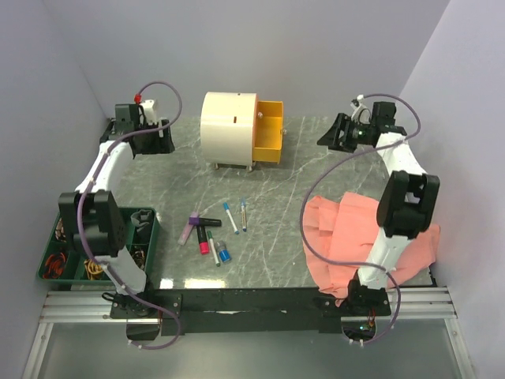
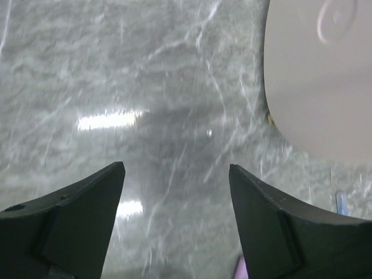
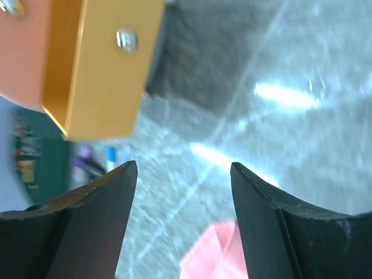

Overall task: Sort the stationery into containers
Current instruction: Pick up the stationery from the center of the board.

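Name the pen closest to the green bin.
The purple marker, leftmost of the cluster; the black-and-pink one and the white pens lie further right.

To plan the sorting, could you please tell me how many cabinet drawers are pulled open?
1: the yellow-orange drawer sticks out of the cream cabinet, toward the right of the top view. Other drawers may be hidden from view.

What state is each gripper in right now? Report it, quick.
Left gripper: open, holding nothing, near the cream cabinet.
Right gripper: open, holding nothing, near the open yellow drawer.
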{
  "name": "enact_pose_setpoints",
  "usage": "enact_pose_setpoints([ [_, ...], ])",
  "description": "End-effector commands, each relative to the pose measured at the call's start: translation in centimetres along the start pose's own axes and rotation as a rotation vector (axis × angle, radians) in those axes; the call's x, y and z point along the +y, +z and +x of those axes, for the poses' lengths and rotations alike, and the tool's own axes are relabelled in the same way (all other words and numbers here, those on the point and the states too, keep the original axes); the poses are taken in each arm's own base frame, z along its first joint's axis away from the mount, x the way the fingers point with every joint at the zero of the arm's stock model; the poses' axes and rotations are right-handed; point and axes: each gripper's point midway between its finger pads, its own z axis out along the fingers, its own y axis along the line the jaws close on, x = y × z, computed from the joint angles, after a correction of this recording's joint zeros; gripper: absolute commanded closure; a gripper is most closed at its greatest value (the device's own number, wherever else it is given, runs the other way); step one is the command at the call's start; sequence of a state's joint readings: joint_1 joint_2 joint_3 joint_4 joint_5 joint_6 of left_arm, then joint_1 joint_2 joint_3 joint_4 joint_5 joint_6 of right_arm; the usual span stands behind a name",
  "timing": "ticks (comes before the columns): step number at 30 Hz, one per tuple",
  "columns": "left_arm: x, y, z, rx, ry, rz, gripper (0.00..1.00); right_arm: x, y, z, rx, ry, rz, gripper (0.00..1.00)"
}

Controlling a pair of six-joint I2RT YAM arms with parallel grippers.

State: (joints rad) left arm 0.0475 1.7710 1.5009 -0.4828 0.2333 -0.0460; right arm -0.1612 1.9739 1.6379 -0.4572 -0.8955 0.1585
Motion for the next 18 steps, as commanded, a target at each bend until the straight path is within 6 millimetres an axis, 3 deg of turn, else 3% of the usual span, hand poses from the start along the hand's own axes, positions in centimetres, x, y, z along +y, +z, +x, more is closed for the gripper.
enact_pose_setpoints([
  [1,0.2,-3.2,-0.2,-0.065,-0.009,-0.054,0.18,3.2,-2.3,3.4,0.041,-0.188,0.179,0.27],
  [4,1.1,-4.8,-0.9,-0.109,-0.069,-0.109,0.01,7.4,-2.0,6.0,0.034,-0.351,0.232,0.27],
  [5,1.2,-5.7,-1.5,-0.132,-0.069,-0.129,0.0,10.1,-1.0,7.7,0.051,-0.412,0.206,0.26],
  [8,2.2,-7.1,-2.5,-0.167,-0.064,-0.178,0.01,14.1,-0.9,9.6,0.024,-0.505,0.187,0.26],
  [9,2.5,-7.3,-2.6,-0.175,-0.063,-0.199,0.01,16.5,-0.2,11.2,0.046,-0.518,0.137,0.26],
  [11,3.3,-7.3,-2.8,-0.181,-0.054,-0.242,0.0,17.8,0.7,12.7,0.082,-0.501,0.124,0.26],
  [12,4.9,-7.8,-3.0,-0.187,-0.051,-0.329,0.0,19.1,1.1,13.9,0.108,-0.497,0.1,0.26],
  [14,5.4,-8.3,-3.7,-0.193,0.01,-0.355,0.01,20.3,1.4,15.0,0.107,-0.477,0.08,0.26],
  [16,5.5,-8.6,-3.9,-0.184,0.021,-0.368,0.01,21.6,1.7,17.5,0.123,-0.508,0.057,0.25],
  [18,5.9,-9.0,-4.4,-0.203,-0.022,-0.395,0.01,20.6,2.7,18.9,0.122,-0.482,0.115,0.25],
])
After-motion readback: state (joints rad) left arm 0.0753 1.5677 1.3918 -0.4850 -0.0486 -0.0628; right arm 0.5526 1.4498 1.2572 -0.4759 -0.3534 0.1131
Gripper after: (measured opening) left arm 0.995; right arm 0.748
